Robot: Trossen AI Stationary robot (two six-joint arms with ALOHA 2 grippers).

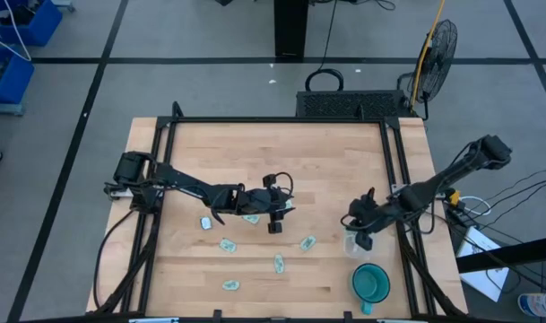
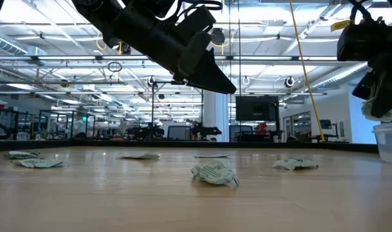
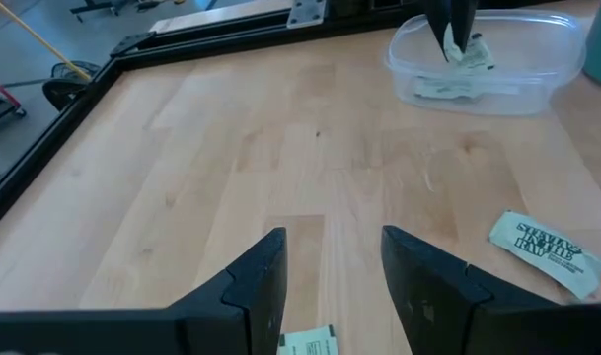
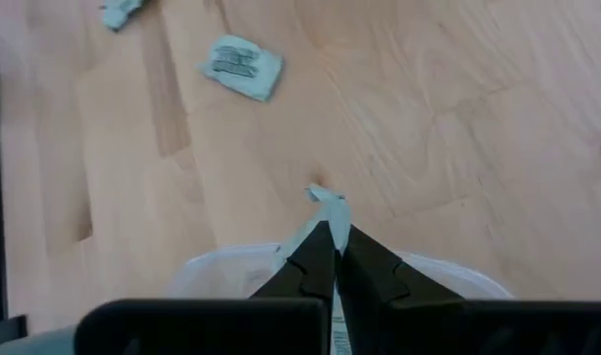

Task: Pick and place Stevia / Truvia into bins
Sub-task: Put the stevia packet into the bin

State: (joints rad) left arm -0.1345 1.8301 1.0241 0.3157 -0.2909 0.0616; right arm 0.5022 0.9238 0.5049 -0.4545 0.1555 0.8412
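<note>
Several pale green and white Stevia packets lie flat on the wooden table (image 1: 228,244) (image 1: 279,263) (image 1: 307,242). My left gripper (image 1: 277,217) is open above the table's middle. One packet (image 3: 305,343) lies below its fingers (image 3: 330,237) and another (image 3: 542,251) lies ahead. My right gripper (image 1: 362,233) is shut on one packet (image 4: 327,205) over the clear tub (image 1: 356,244) at the right. The tub (image 3: 488,64) holds at least one packet (image 3: 448,89). My right gripper pinches one packet between its two fingertips. The packet's free end (image 4: 327,202) sticks out past the tips. The fingers (image 3: 450,25) come from above, pointing down. The packet (image 3: 470,51) is lifted clear of the table, at the tub's mouth.
A round teal cup (image 1: 371,283) stands near the front edge, just nearer than the tub. A dark frame (image 1: 273,120) runs around the table. More packets lie at the left and front (image 1: 205,223) (image 1: 230,285). In the low view a crumpled packet (image 2: 215,173) lies nearest.
</note>
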